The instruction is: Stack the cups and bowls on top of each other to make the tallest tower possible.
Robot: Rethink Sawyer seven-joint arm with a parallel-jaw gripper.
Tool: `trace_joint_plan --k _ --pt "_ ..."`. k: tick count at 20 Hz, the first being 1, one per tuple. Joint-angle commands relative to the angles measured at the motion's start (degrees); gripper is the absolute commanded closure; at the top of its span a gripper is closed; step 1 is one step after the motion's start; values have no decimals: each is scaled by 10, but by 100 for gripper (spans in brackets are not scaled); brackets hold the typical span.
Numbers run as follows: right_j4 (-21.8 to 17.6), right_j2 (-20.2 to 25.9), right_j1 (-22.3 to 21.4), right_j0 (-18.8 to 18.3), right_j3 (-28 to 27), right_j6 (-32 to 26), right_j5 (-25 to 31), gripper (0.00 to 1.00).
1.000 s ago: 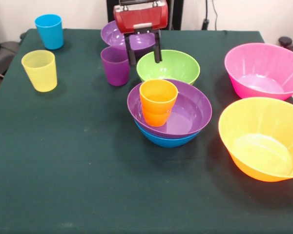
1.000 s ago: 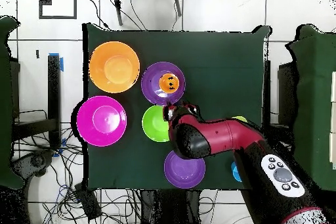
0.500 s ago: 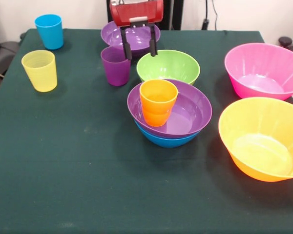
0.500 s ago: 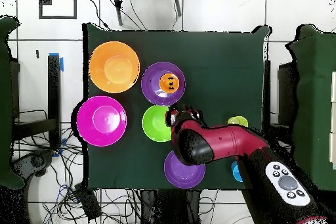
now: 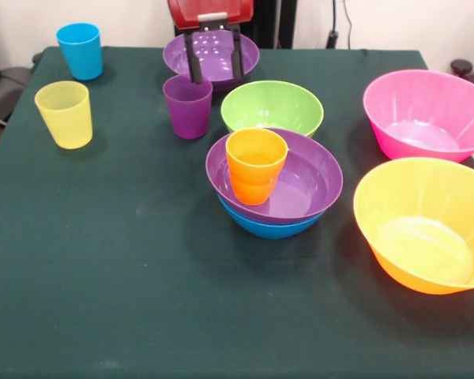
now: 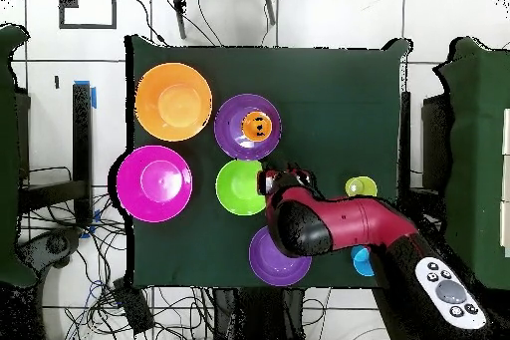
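Observation:
The tower stands mid-table: a blue bowl [image 5: 272, 228] at the bottom, a purple bowl [image 5: 304, 185] nested in it, and an orange cup [image 5: 255, 165] upright inside. My gripper [image 5: 215, 73] hangs open and empty at the far side, above and just behind the purple cup [image 5: 187, 106], in front of the second purple bowl [image 5: 213, 54]. The green bowl [image 5: 272, 106] sits right of that cup. Overhead, my gripper [image 6: 283, 173] shows beside the green bowl [image 6: 237, 187], and the arm hides the purple cup. The yellow cup [image 5: 64, 114] and blue cup [image 5: 80, 50] stand far left.
A large pink bowl [image 5: 426, 114] and a large orange bowl [image 5: 426, 225] sit at the right edge. Overhead, the orange bowl [image 6: 173, 102] and pink bowl [image 6: 153, 183] lie on the left, and the yellow cup [image 6: 361, 186] on the right.
My gripper has risen and drawn back toward the far edge, shifting left from over the green bowl's rim to above the purple cup. It stays open. No cup or bowl has moved.

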Motion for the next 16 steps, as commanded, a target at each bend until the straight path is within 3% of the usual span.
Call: trace_joint_plan --k 1,16 --pt "10 37 12 -6 39 18 41 0" --pt "-39 -53 51 51 14 42 -23 0"
